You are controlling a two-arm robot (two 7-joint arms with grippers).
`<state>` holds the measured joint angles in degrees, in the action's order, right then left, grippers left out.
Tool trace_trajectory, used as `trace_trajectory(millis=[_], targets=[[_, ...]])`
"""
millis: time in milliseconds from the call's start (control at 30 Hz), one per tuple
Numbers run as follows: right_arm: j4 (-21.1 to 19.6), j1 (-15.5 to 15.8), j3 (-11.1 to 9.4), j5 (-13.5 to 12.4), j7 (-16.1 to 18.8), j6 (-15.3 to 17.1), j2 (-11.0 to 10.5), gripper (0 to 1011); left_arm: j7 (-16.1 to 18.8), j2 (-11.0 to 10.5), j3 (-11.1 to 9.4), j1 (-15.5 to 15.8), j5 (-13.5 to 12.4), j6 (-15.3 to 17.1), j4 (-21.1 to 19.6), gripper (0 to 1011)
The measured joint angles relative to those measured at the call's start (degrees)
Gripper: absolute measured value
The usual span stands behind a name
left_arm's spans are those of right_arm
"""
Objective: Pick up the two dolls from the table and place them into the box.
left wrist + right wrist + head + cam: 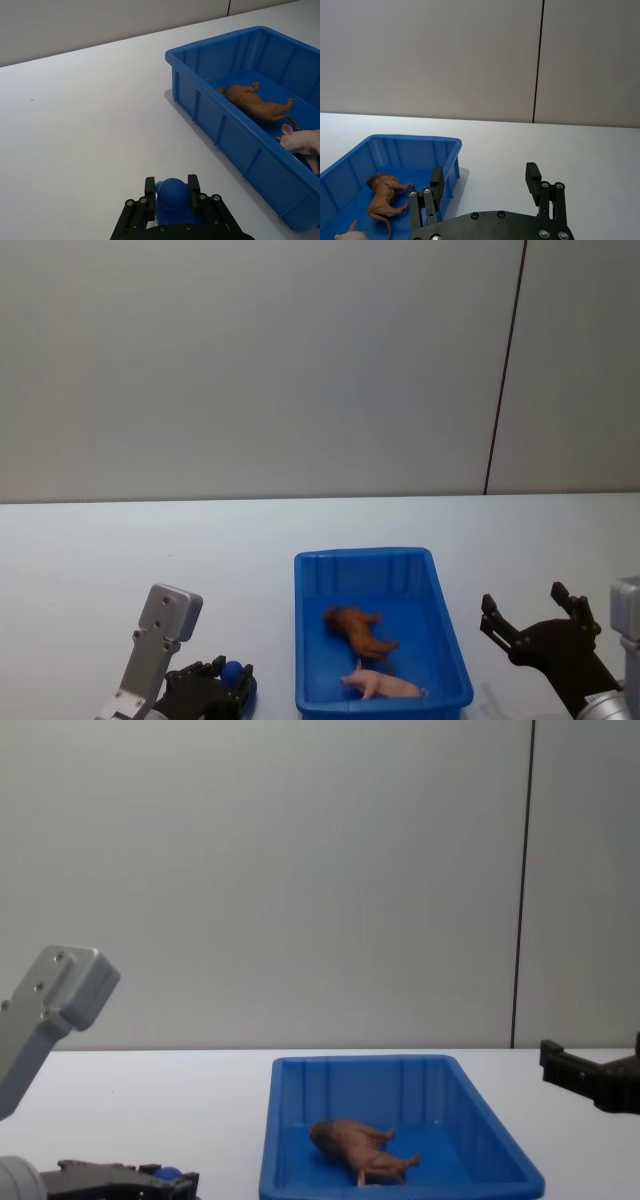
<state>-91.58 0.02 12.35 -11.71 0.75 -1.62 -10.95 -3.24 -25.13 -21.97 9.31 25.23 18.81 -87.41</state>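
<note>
Now the left gripper (171,189), left of the box (305,640) on the surface (150,540), clamps its jaws around the blue figure (172,197); lion (358,629) and pink animal (385,683) lie inside; right gripper (527,612) hovers right, jaws wide.

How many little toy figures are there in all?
3: the brown lion and pink animal lie inside the blue box; the blue figure sits between the left gripper fingers.

My left gripper (171,192) covered most of the blue doll (173,196); only its round head showed between my fingers. From my chest the box (400,1065) wall hid nearly all of the pink pig (383,683). My right gripper (592,1080) was cut off by the edge there.
</note>
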Motion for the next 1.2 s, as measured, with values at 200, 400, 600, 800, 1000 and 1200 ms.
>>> trace_trajectory(millis=[200, 400, 600, 800, 1000, 1200], targets=[[0.0, 0.0, 0.0, 0.0, 0.0, 0.0, 0.0, 1001, -0.48, 0.1, 0.07, 0.06, -0.48, -0.86, -0.05, 305], [0.0, 0.0, 0.0, 0.0, 0.0, 0.0, 0.0, 1001, -1.45, 0.2, 0.14, 0.26, -1.48, -2.84, -0.92, 263], [0.0, 0.0, 0.0, 0.0, 0.0, 0.0, 0.0, 1001, -2.61, 0.34, 0.2, 0.72, -3.09, -5.0, -2.27, 239], [0.0, 0.0, 0.0, 0.0, 0.0, 0.0, 0.0, 1001, -4.37, 0.64, 0.23, 1.58, -5.16, -7.28, -3.81, 206], [0.0, 0.0, 0.0, 0.0, 0.0, 0.0, 0.0, 1001, -7.34, 1.2, 0.18, 2.7, -6.71, -9.82, -4.76, 177], [0.0, -0.01, 0.0, 0.0, 0.0, 0.0, 0.0, 1001, -11.21, 2.09, -0.07, 4.0, -7.13, -12.22, -4.96, 148]])
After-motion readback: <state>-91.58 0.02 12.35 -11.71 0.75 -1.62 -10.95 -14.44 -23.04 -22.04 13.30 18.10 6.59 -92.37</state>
